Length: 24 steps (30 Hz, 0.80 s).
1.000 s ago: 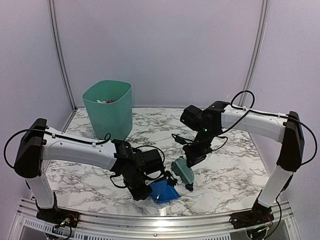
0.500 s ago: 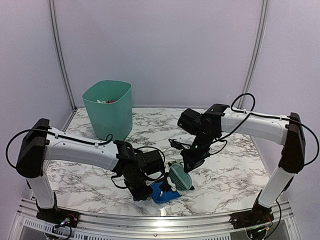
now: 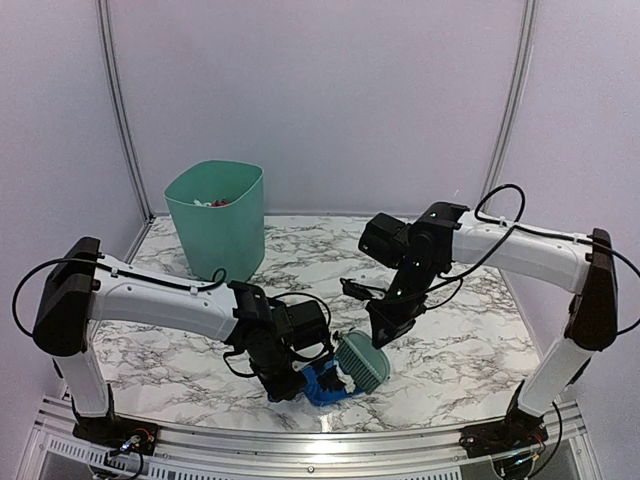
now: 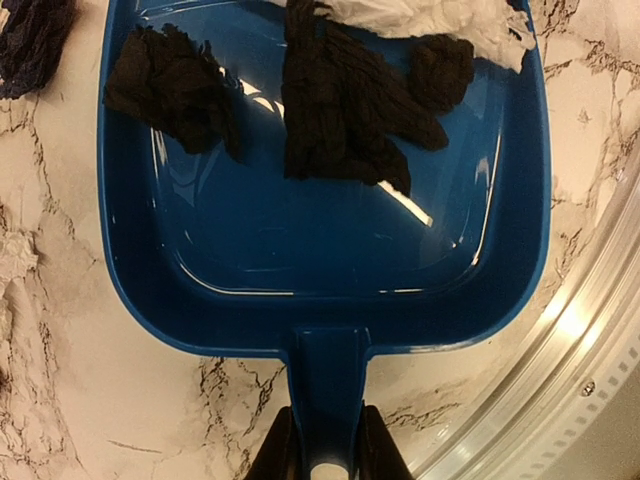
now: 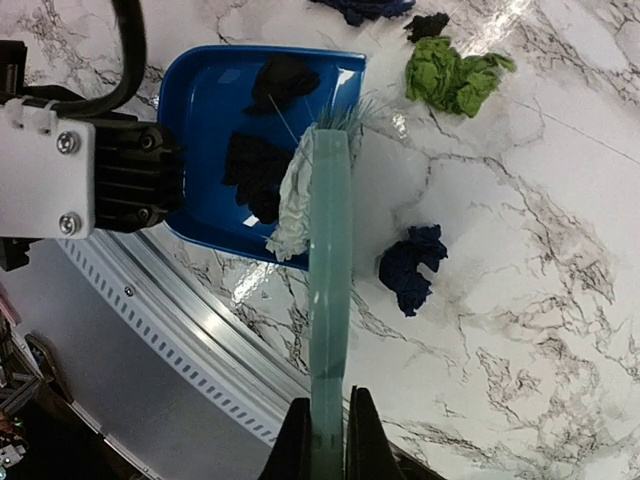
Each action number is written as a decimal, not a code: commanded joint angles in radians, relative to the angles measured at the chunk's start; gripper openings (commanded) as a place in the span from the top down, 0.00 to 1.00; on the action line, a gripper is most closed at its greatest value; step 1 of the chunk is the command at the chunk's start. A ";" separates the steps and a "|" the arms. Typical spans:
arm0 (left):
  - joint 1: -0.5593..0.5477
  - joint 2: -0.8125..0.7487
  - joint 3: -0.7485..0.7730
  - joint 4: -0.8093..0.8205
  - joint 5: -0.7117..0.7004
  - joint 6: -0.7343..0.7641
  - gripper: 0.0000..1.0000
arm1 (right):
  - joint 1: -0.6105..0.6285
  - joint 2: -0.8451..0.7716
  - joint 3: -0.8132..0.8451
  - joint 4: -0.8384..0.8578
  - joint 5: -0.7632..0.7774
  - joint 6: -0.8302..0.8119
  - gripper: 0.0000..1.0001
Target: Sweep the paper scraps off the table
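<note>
My left gripper [image 4: 323, 440] is shut on the handle of the blue dustpan [image 4: 320, 270], which lies flat on the marble table [image 3: 450, 330] near its front rail. Two black paper scraps [image 4: 345, 110] and a pale one [image 4: 420, 20] lie inside the pan. Over at the pan's mouth, my right gripper [image 5: 328, 410] is shut on the handle of the mint-green brush [image 5: 330, 260], bristles against the pale scrap [image 5: 292, 205]. On the table outside the pan lie a green scrap [image 5: 455, 78], a dark blue scrap [image 5: 410, 265] and a small black scrap [image 5: 428, 25].
A green waste bin [image 3: 215, 220] stands at the back left of the table. The metal rail [image 5: 190, 330] runs just beside the dustpan along the near edge. Another dark blue scrap [image 4: 30, 40] lies by the pan's far corner.
The right arm has moved the brush a little toward the near edge, at the dustpan's mouth. The left arm and dustpan have barely shifted.
</note>
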 commanded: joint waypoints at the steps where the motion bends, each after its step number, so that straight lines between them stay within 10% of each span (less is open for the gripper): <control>1: 0.005 -0.004 -0.028 0.004 -0.014 0.004 1.00 | 0.009 -0.064 0.069 -0.056 0.014 -0.009 1.00; 24: -0.043 -0.084 -0.132 0.009 -0.017 -0.049 1.00 | -0.104 -0.182 -0.053 -0.127 0.277 0.128 1.00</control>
